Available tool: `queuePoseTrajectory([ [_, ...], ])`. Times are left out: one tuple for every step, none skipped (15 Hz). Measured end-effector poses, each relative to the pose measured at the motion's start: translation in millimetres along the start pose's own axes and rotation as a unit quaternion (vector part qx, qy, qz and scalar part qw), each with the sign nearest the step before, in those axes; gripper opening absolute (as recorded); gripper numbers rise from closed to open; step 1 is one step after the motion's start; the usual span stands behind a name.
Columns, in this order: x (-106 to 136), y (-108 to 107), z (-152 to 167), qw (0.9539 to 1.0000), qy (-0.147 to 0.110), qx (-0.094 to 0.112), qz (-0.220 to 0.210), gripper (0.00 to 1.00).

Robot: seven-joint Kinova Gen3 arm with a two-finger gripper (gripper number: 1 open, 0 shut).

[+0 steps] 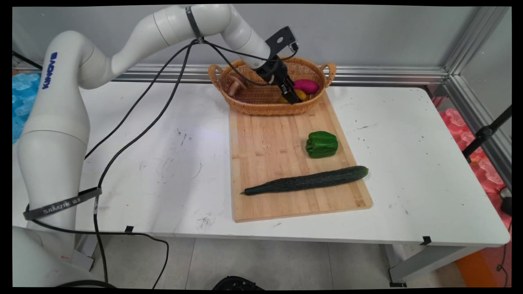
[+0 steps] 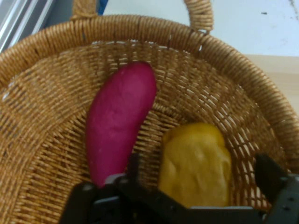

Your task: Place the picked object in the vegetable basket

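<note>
My gripper (image 1: 292, 97) reaches down into a wicker basket (image 1: 245, 107) at the far end of a wooden cutting board (image 1: 269, 151). It is open, and its fingers (image 2: 133, 164) stand on either side of a lumpy yellow vegetable (image 2: 198, 161), with a gap on each side. A purple sweet potato (image 2: 119, 119) lies just beside the yellow one, against the basket wall (image 2: 42, 154). In the main view the sweet potato (image 1: 307, 85) shows to the right of the gripper, and the yellow vegetable (image 1: 302, 94) is partly hidden behind the fingers.
A brown mushroom (image 1: 236, 84) lies in the basket's left part. On the board sit a green bell pepper (image 1: 322, 144) and a long dark cucumber (image 1: 306, 180). Black cables (image 1: 135, 118) hang from the arm over the table's left half.
</note>
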Motion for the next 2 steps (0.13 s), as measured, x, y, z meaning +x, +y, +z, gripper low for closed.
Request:
queuePoseTrajectory([
  [0.1, -0.1, 1.5, 1.0, 0.001, 0.0, -0.001, 1.0],
  [-0.5, -0.4, 2.4, 1.0, 0.001, 0.001, -0.002, 1.0],
])
